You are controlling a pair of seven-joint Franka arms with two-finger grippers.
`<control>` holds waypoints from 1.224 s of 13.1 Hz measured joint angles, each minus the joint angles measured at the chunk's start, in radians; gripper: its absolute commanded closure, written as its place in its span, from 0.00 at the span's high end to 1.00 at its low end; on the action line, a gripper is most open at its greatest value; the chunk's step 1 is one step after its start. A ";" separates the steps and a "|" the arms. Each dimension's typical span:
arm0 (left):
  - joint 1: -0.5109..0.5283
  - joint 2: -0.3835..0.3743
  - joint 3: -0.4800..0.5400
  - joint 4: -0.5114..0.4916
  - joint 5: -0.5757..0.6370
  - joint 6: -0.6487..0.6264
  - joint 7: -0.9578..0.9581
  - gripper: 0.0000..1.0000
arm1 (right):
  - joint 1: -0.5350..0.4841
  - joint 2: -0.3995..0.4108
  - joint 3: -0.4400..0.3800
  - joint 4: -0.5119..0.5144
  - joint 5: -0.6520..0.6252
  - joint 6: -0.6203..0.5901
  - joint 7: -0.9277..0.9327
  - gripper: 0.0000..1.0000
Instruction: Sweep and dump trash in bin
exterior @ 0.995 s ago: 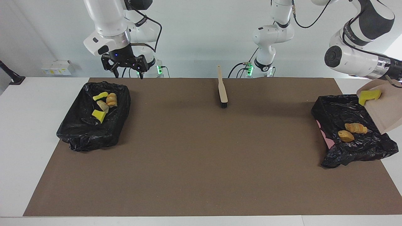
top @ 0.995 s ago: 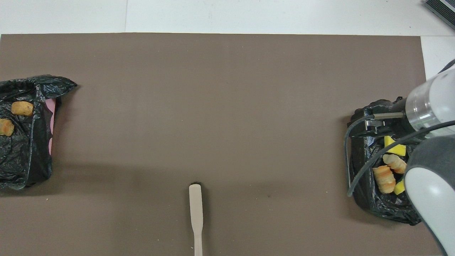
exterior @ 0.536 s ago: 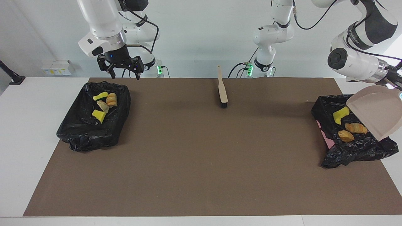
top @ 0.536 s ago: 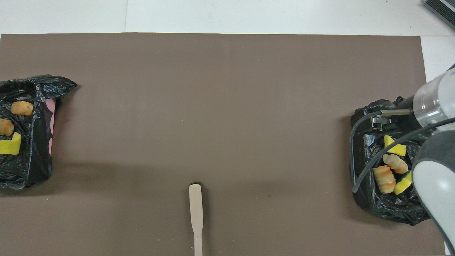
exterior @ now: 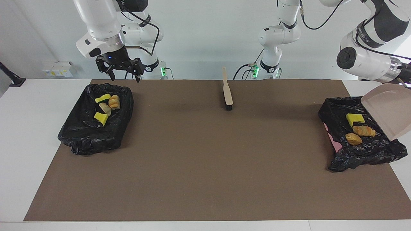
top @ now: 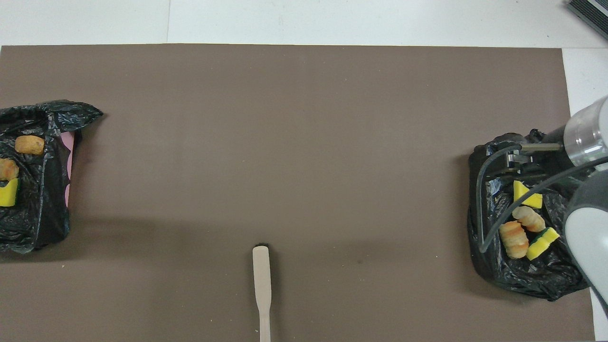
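With all the trash binned, the left gripper (exterior: pixel 405 73), clamped on the tilted empty dustpan (exterior: pixel 387 110), must next set it down, while the wide-open right gripper (exterior: pixel 121 71) waits.

Trash (exterior: pixel 354 119) in black-lined bins (exterior: pixel 334 109)

White arms – dark grey joint bands, black cables, black grippers, blue light
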 measured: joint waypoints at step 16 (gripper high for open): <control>0.017 -0.005 -0.035 0.070 -1.036 -0.234 -0.595 0.00 | 0.006 0.000 -0.038 -0.002 0.011 -0.002 0.000 1.00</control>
